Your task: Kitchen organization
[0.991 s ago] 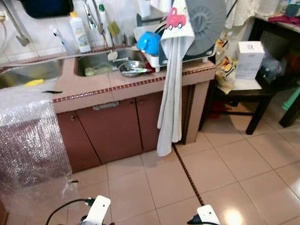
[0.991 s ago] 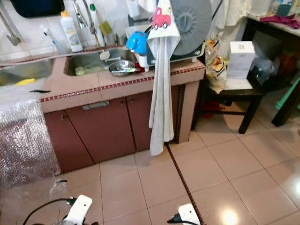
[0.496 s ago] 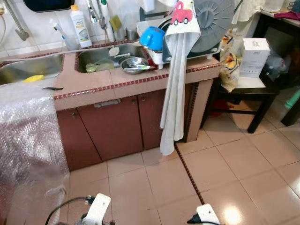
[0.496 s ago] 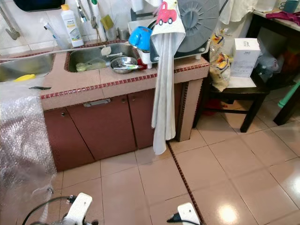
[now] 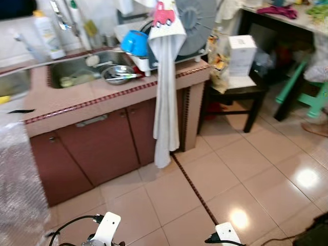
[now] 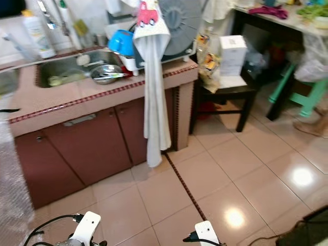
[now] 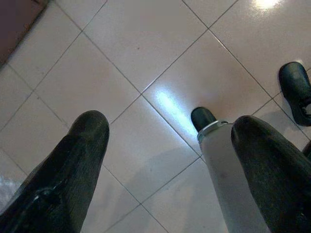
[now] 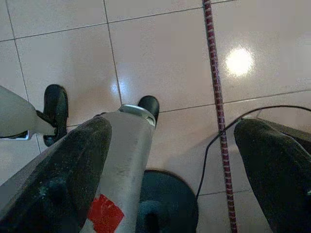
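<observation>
Now the view has swung right along the kitchen counter (image 5: 102, 97).
Both arms hang idle over floor tiles, left gripper (image 7: 165, 160) and right gripper (image 8: 170, 165) spread wide and empty; farther off, the steel bowl (image 5: 117, 75) sits in the sink, unreached.

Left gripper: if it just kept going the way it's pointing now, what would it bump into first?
Most likely the shiny beige tiled floor. The left gripper hangs pointing down with its jaws apart and nothing between them. The robot's own silver leg stands close beside that line, though depth is hard to judge.
</observation>
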Available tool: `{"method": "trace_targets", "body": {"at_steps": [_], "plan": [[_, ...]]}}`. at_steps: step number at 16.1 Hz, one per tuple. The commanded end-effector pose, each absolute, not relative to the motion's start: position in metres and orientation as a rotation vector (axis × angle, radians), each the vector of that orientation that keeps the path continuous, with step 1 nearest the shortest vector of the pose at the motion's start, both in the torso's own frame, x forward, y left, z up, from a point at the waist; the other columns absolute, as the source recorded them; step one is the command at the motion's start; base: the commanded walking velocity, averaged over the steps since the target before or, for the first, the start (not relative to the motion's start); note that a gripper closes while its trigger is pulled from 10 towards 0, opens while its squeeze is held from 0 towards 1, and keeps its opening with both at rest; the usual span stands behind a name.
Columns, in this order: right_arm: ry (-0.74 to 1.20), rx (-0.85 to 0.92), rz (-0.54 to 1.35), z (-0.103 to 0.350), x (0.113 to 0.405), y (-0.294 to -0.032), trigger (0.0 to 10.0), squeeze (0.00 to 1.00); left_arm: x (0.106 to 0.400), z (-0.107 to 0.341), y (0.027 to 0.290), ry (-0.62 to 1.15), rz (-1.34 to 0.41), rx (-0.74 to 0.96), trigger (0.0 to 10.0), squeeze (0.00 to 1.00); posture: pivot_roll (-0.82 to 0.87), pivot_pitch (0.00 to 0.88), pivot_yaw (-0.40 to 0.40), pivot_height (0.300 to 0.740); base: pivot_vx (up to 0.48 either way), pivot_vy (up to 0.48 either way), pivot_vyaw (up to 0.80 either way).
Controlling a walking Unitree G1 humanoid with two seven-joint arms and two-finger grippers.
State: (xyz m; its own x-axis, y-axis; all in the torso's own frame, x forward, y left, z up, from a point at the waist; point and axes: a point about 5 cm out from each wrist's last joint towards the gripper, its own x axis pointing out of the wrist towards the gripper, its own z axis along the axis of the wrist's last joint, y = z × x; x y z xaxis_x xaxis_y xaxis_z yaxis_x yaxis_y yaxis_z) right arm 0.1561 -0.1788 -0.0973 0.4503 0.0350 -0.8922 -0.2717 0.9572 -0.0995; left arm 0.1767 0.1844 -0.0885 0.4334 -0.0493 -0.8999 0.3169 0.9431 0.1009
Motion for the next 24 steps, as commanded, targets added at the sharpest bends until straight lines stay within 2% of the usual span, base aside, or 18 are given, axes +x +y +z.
{"method": "trace_targets", "body": {"at_steps": [1,8,10,12,24], "plan": [[1.114,-0.228,0.179,-0.100,0.150,-0.180,10.0,0.00,0.177,-0.088,0.189,1.107,-0.225,0.290,10.0,0.00,-0.07,0.000,0.079,0.740,0.000,0.000,-0.76],[1.116,-0.158,0.134,-0.101,0.148,-0.178,10.0,0.00,0.177,-0.088,0.192,1.107,-0.176,0.248,10.0,0.00,-0.07,0.000,0.086,0.740,0.000,0.000,0.00],[1.100,0.023,0.003,-0.099,0.150,-0.183,10.0,0.00,0.182,-0.085,0.193,1.082,-0.089,0.125,10.0,0.00,-0.07,0.000,0.085,0.740,0.000,0.000,0.00],[1.077,0.123,-0.055,-0.097,0.156,-0.187,10.0,0.00,0.187,-0.083,0.194,1.070,-0.079,0.112,10.0,0.00,-0.07,0.000,0.087,0.740,0.000,0.000,0.00],[1.082,0.103,-0.040,-0.096,0.159,-0.185,10.0,0.00,0.192,-0.081,0.190,1.069,-0.112,0.133,10.0,0.00,-0.07,0.000,0.092,0.740,0.000,0.000,0.00]]}}
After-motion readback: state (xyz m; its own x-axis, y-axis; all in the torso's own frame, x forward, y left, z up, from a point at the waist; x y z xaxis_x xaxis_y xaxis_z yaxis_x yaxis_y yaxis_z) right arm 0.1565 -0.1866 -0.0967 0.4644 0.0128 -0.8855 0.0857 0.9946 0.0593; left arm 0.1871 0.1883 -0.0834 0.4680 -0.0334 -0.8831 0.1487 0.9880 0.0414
